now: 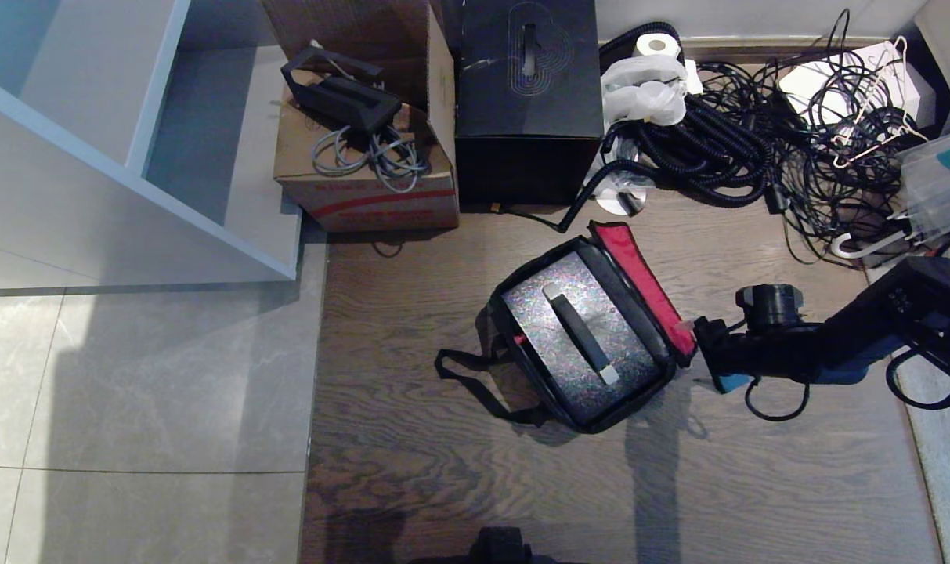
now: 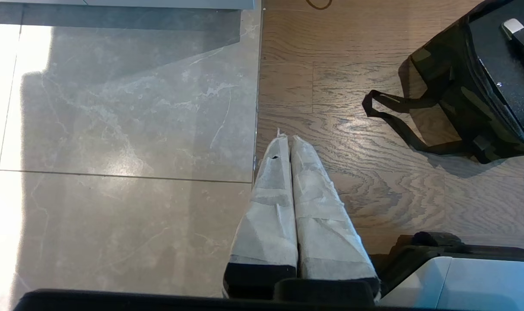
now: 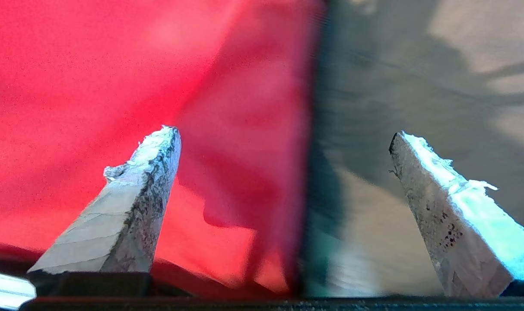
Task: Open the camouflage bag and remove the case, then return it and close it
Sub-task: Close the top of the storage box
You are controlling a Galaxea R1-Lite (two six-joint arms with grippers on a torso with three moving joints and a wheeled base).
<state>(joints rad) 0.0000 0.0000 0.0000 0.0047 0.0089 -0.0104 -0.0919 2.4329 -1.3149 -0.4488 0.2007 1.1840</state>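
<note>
The camouflage bag (image 1: 600, 425) lies open on the wood floor, its lid (image 1: 641, 266) flipped up to the right with the red lining showing. Inside sits the case (image 1: 533, 333), glittery grey with a black handle (image 1: 580, 335). My right gripper (image 1: 690, 335) is at the lid's right edge, open. In the right wrist view its fingertips (image 3: 283, 134) stand wide apart, with the red lining (image 3: 93, 86) close in front and the lid's edge between them. My left gripper (image 2: 285, 140) is parked, shut and empty, left of the bag's (image 2: 449, 86) camouflage side and strap (image 2: 395, 125).
A plain black box (image 1: 529, 94) and a cardboard box (image 1: 365, 176) with cables stand behind the bag. A tangle of black cords (image 1: 756, 149) fills the back right. A white shelf unit (image 1: 130, 157) stands at the left, above the grey tile floor (image 1: 130, 392).
</note>
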